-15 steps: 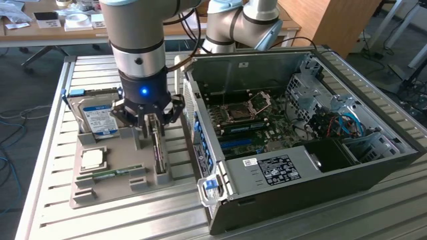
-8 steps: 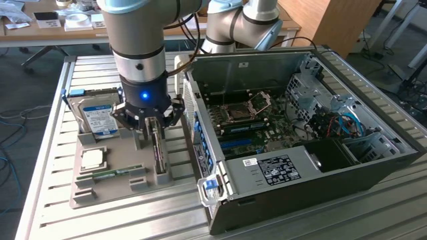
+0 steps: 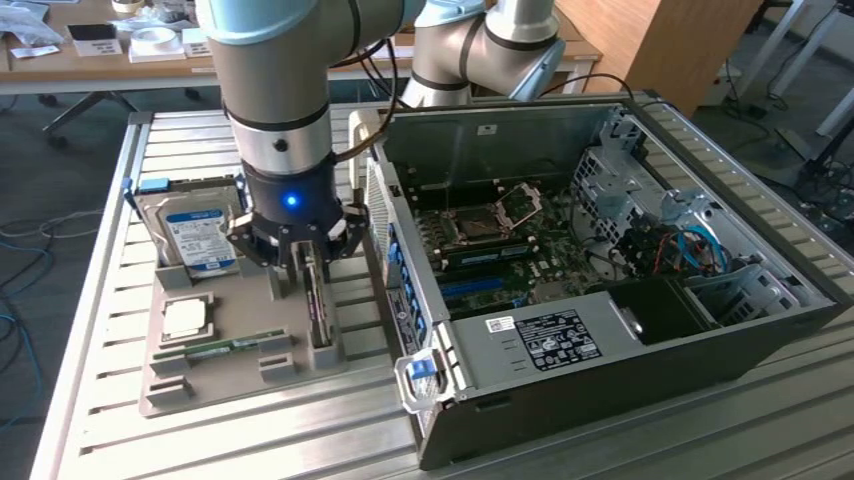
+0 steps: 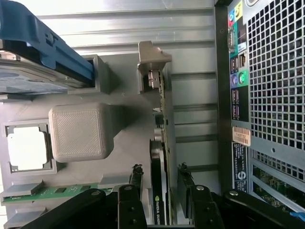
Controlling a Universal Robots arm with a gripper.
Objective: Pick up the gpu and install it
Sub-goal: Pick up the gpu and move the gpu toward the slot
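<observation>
The gpu stands on edge in a slot of the grey parts holder, beside the open computer case. My gripper is lowered straight over it. In the wrist view the card appears edge-on, green board on one side and black cooler on the other. The gripper is open and straddles the card. One finger stands a small gap off the cooler face. The other finger sits close to the board face.
The holder also carries a blue-labelled hard drive, a CPU and a RAM stick. The case lies open with its motherboard exposed. Its rear panel is close beside the gpu.
</observation>
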